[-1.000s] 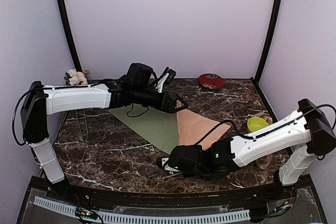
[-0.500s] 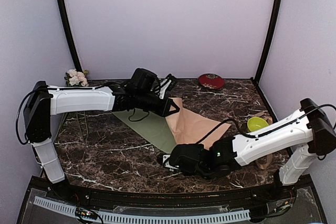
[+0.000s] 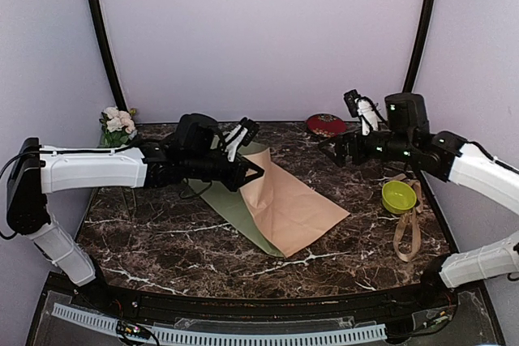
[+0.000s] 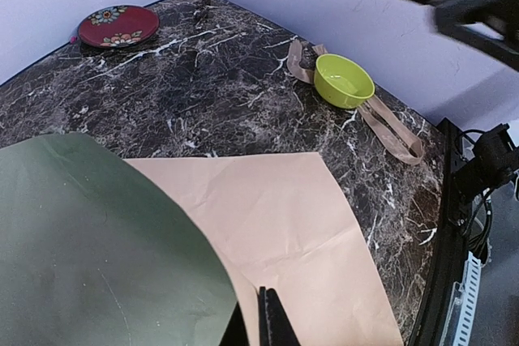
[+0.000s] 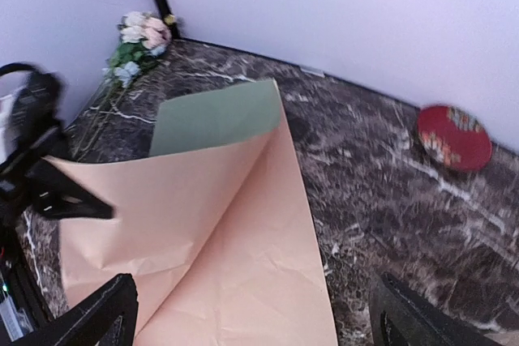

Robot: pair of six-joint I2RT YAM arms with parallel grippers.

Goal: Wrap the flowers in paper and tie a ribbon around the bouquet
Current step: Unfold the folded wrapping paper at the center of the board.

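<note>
Your left hand is clamped tight on the paper, pinching it at one edge and holding that edge up off the surface. The sheet folds over on itself: the tan face is up across the middle and right of it. Sage green shows as a strip along the left and near edge, and again at the far corner behind the fold. The rest of the sheet lies flat in the middle of the surface. In the left wrist view the green face curls up close to the lens, with the tan face flat below it. Your right hand is spread wide and holds nothing. It hangs in the air above the far right of the surface, pointing back toward the sheet, with both fingers clear of it. The flowers sit in the far left corner, blooms by the back wall and thin stems running toward the near side. They are apart from the paper and unwrapped. The ribbon lies loose on the right side in a long loop, its top end at the green bowl. It passes under the bowl. A red plate sits at the far edge, right of centre.
</note>
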